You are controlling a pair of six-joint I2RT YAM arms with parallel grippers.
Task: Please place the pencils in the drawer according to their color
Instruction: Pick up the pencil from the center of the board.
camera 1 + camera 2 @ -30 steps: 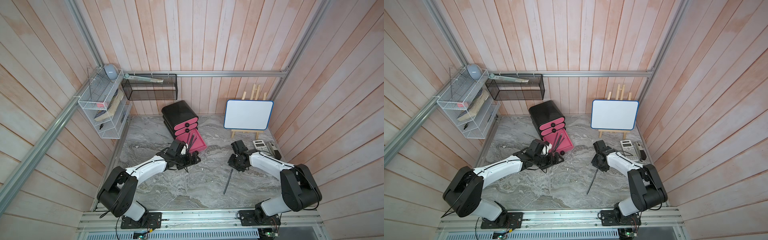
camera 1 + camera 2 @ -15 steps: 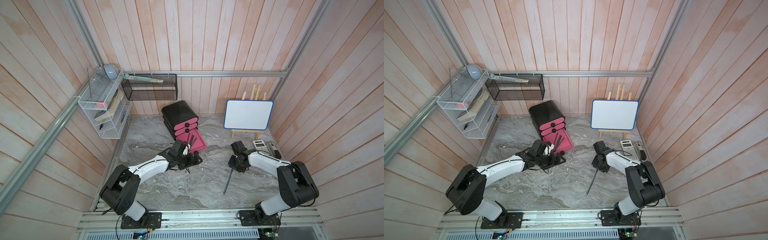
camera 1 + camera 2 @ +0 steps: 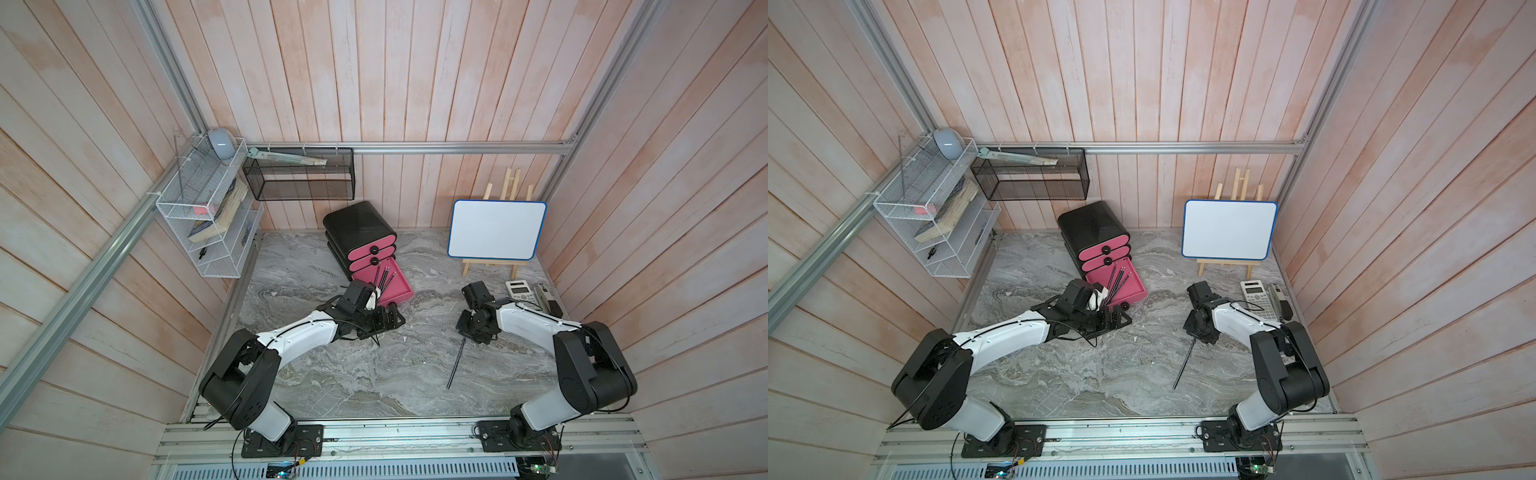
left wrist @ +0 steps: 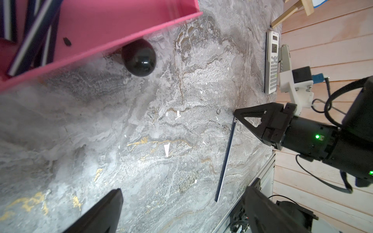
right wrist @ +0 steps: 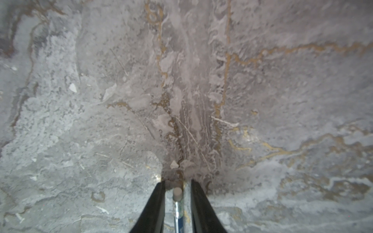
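The drawer cabinet (image 3: 357,226) is black with pink fronts, and its bottom drawer (image 3: 399,289) is pulled out. Dark pencils (image 3: 385,274) lie inside it, also seen in the left wrist view (image 4: 30,38). One dark pencil (image 3: 456,363) (image 3: 1183,365) (image 4: 226,159) lies alone on the marble table. My right gripper (image 3: 466,334) (image 5: 177,182) is down at its eraser end (image 5: 177,193). Its fingers straddle the pencil narrowly, with a small gap on each side. My left gripper (image 3: 392,321) (image 4: 181,209) hovers wide open just in front of the open drawer's knob (image 4: 139,58), holding nothing.
A whiteboard on a wooden easel (image 3: 496,230) stands at the back right. A calculator (image 3: 521,291) and a grey stapler-like item (image 3: 545,296) lie beside the right arm. A white wire shelf (image 3: 208,232) and a black mesh basket (image 3: 299,178) hang on the walls.
The right gripper's jaws have narrowed a little around the pencil's eraser end. The left gripper has crept slightly right along the drawer front. The lone pencil has not moved.
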